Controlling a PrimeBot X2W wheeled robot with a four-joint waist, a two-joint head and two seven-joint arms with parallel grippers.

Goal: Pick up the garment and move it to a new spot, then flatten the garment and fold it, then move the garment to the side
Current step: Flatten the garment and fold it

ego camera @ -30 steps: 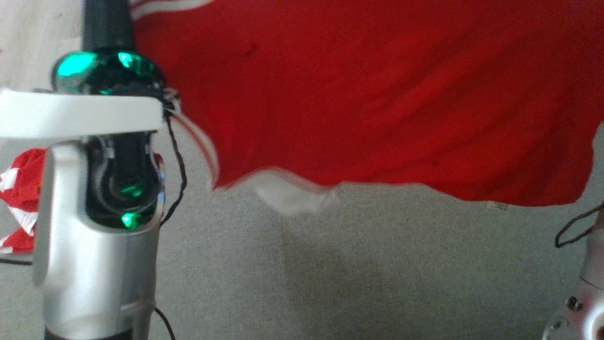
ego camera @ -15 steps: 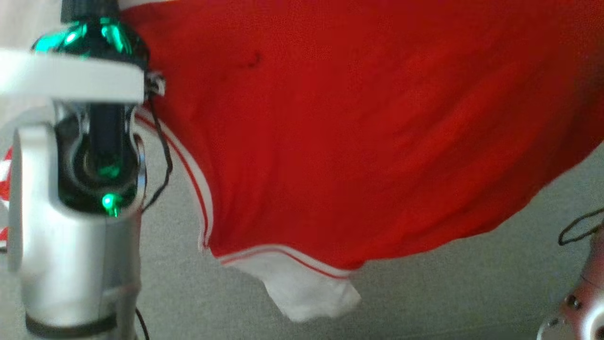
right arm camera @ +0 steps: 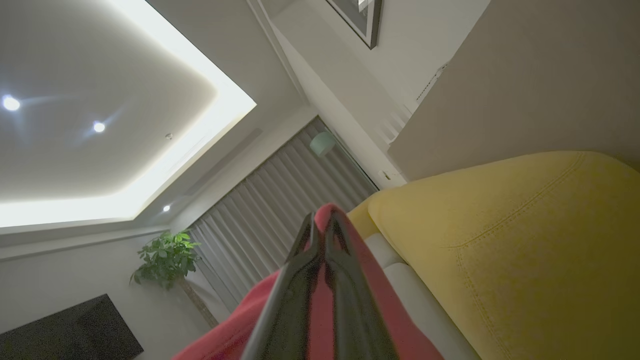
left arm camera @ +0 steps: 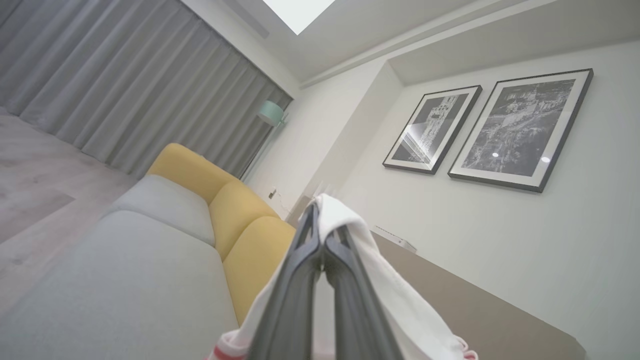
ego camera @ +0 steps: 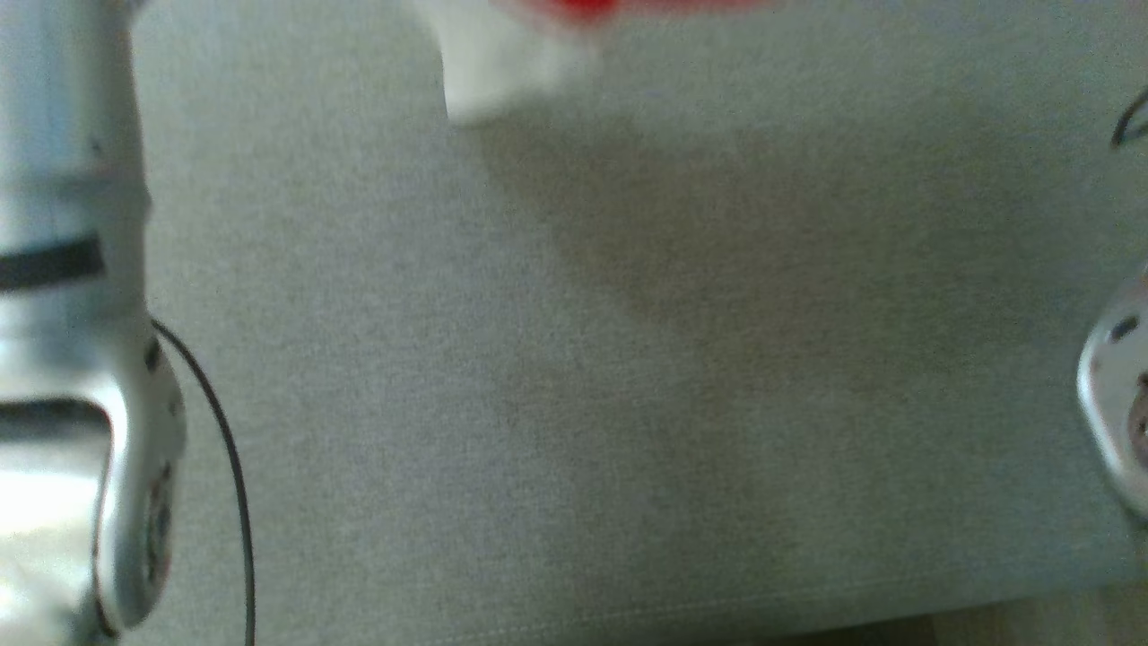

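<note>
Check the left gripper [left arm camera: 322,232] first: its two long dark fingers are pressed together on a fold of the garment [left arm camera: 390,295]. The cloth here is white, soft and matte. It drapes over the fingertips and falls down both sides, with a thin red stripe at its lower hem.

Check the right gripper [right arm camera: 320,235] next: its fingers are likewise closed on a fold of plain red cloth. That fold caps the tips and hangs toward the lower left of the right wrist view.

In the head view, find the garment at the top edge. It is blurred: a white flap with a strip of red beside it. A broad soft shadow spreads from under it across the seat [ego camera: 574,404], which is grey, flat and finely woven.

Note the silver forearm [ego camera: 72,179] at the left edge, smooth and rounded, with a thin black cable [ego camera: 229,467] curving beside it. A rounded metal joint [ego camera: 1117,404] shows at the right edge.

Beyond the fingers, the wrist views show plump yellow cushions [left arm camera: 245,210] with stitched seams behind the grey seat. A pleated grey curtain [left arm camera: 125,85] hangs further back. Two black-framed prints [left arm camera: 520,130] hang on the pale wall.
</note>
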